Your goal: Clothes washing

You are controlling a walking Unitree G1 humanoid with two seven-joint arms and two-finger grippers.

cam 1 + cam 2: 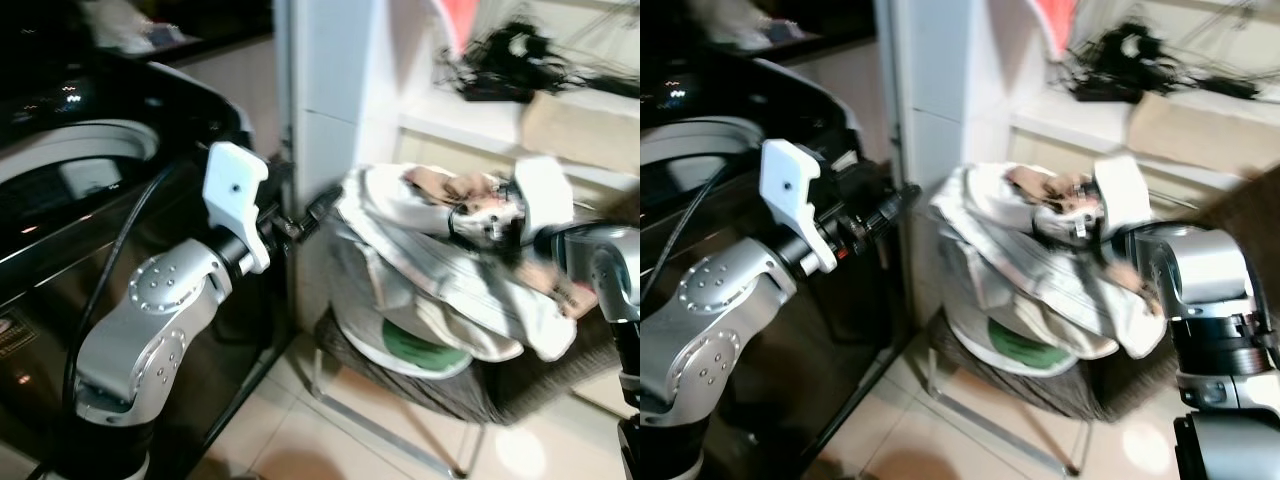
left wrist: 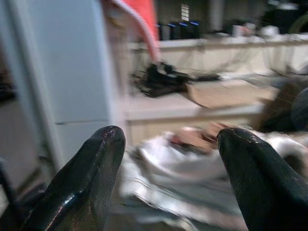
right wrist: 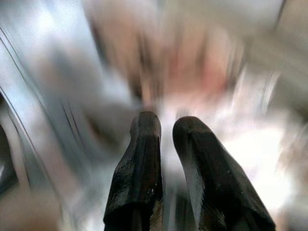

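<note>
Beside my black washing machine (image 1: 70,200), pale clothes (image 1: 440,270) heaped on a chair (image 1: 420,385), left gripper (image 1: 318,210) near their edge, from left wrist I see fingers (image 2: 86,183) spread wide, from right wrist, right gripper (image 3: 166,125) nearly closed against blurred cloth.

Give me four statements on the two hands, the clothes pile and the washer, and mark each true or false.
1. The left hand has its fingers spread apart. True.
2. The clothes pile lies inside the washing machine. False: it sits heaped on a chair beside it.
3. The right hand is at the clothes pile, fingers nearly together. True.
4. The left hand grips a garment. False: its fingers are empty.
</note>
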